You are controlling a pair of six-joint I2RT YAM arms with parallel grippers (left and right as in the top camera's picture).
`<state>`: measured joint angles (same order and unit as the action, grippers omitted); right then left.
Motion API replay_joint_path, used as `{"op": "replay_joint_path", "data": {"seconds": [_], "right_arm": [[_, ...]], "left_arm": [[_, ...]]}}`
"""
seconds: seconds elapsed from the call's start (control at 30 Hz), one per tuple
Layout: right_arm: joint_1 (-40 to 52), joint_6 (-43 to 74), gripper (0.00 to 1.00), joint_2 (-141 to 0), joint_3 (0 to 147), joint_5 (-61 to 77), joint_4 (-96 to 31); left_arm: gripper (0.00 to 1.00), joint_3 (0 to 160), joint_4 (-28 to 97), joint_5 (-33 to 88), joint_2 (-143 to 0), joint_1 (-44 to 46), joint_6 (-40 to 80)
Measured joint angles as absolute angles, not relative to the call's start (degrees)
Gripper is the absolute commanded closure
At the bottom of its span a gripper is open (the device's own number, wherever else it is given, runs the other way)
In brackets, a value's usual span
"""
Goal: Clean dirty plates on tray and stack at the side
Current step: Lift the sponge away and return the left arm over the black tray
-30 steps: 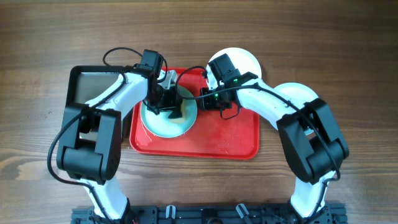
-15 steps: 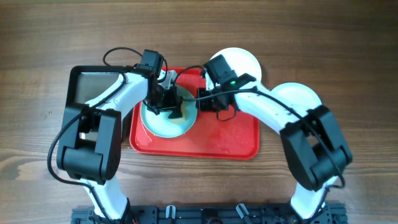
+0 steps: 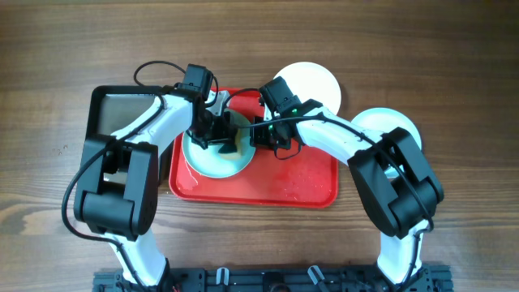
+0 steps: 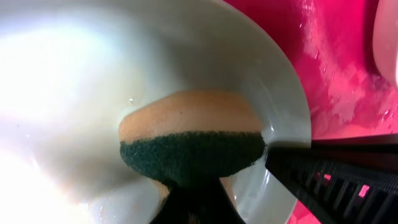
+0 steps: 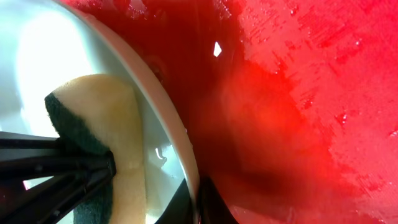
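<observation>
Overhead, the red tray (image 3: 300, 174) lies mid-bench with a mint plate (image 3: 212, 162) in its left half, the only plate in it. A white plate (image 3: 312, 81) sits on the bench (image 3: 454, 49) just beyond the tray's far right corner, and a third pale plate (image 3: 389, 120) lies to the right of the tray, partly under the right arm. A black tray (image 3: 117, 113) rests to the left of the red one. In the wrist views, the bare red floor of the tray glistens with water beside the plate. The left arm reaches in from the left across the black tray, and its left end effector (image 3: 225, 139) points down into the mint plate. The left wrist view shows it clamped on a sponge (image 4: 189, 134), yellow body with a dark green scouring face, pressed against the inside of the plate near the rim. The right arm bends in from the right over the tray's right edge. Its right end effector (image 3: 258, 134) meets the plate's right edge, and the right wrist view shows its fingers pinched tight on that rim.
</observation>
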<state>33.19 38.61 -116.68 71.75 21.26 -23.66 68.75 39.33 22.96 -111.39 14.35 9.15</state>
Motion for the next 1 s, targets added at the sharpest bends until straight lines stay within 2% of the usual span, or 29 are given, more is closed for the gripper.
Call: {"op": "replay_joint_path", "data": {"seconds": [0.17,0.3,0.43,0.57,0.77,1.0], "right_arm": [[32.91,39.86,0.96,-116.9,71.88,21.43,-23.09],[32.91,39.9,0.96,-117.1,72.16,21.47,-23.0],[32.86,39.88,0.96,-117.14,72.16,22.09,-23.09],[32.27,39.86,0.96,-117.38,72.16,24.16,-23.7],[31.83,37.5,0.96,-116.97,72.75,23.53,-26.81],[31.83,31.07,0.96,-104.57,72.69,9.63,-31.14]], "left_arm": [[0.96,68.62,33.3,21.17,-111.42,14.74,12.58],[0.96,69.82,31.31,12.95,-111.42,14.9,20.01],[0.96,78.85,42.5,-0.03,-111.59,12.34,23.03],[0.96,90.39,49.32,-5.69,-111.42,8.88,23.55],[0.96,97.23,55.99,-6.72,-109.16,7.77,23.7],[0.96,96.71,58.5,-4.43,-109.16,7.81,23.7]]}}
